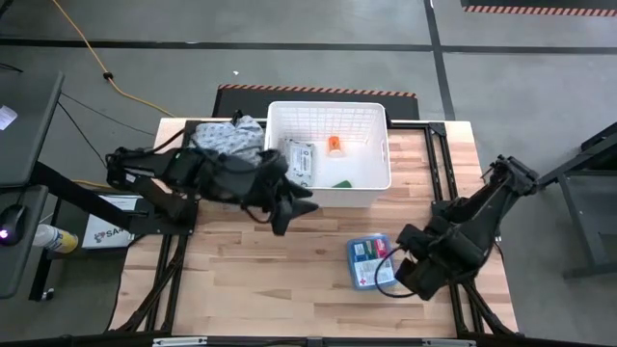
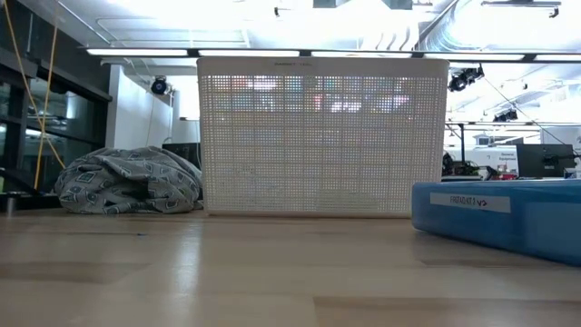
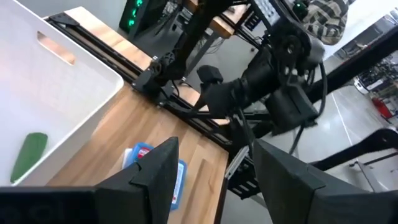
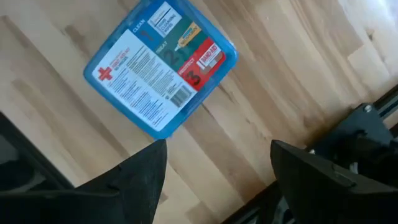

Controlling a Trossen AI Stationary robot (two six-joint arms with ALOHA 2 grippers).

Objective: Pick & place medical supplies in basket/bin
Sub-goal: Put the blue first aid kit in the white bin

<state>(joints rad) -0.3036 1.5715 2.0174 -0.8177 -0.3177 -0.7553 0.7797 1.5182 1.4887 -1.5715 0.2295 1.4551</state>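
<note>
The white basket (image 1: pixel 371 123) stands at the far middle of the table. In it lie the grey-white wipes pack (image 1: pixel 299 160), the orange white-capped bottle (image 1: pixel 334 145) and the green tube (image 1: pixel 342 183). No white tube shows. The blue box (image 1: pixel 369 262) lies flat on the table near the right side, label up (image 4: pixel 160 68). My left gripper (image 1: pixel 289 208) hovers open by the basket's near left corner. My right gripper (image 1: pixel 403 262) is open just right of the blue box, which lies ahead of its fingers (image 4: pixel 216 180).
A grey patterned cloth heap (image 1: pixel 228 137) lies at the basket's left, at the table's far edge. Bare wood stretches between the basket and the near edge (image 1: pixel 270 280). In the low view the blue box (image 2: pixel 499 213) sits to the right of the basket (image 2: pixel 322 136).
</note>
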